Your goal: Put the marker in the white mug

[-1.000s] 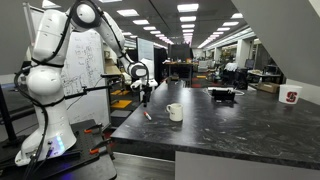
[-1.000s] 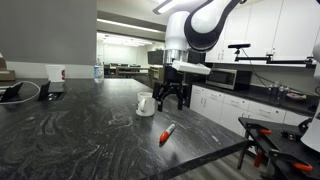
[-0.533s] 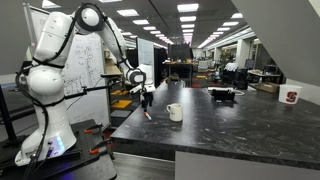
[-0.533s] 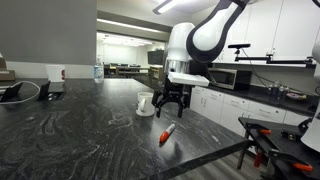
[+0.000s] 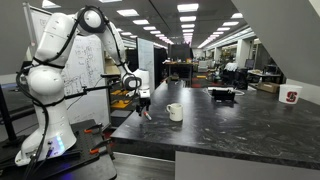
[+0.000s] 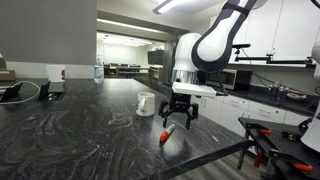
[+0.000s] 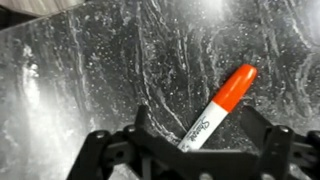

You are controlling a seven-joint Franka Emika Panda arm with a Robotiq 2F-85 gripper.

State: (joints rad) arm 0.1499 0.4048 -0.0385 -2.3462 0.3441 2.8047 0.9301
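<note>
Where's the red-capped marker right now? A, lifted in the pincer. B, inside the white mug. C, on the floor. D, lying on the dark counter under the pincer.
D: the slim white marker with an orange-red cap lies flat on the dark marbled counter beneath the open black pincer, apart from the small plain white mug.

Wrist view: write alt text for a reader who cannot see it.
A marker with an orange-red cap and a white barrel lies diagonally on a dark, marbled countertop, cap pointing up and to the right. Its lower end runs under the open gripper, whose dark fingers spread to either side along the bottom edge.
</note>
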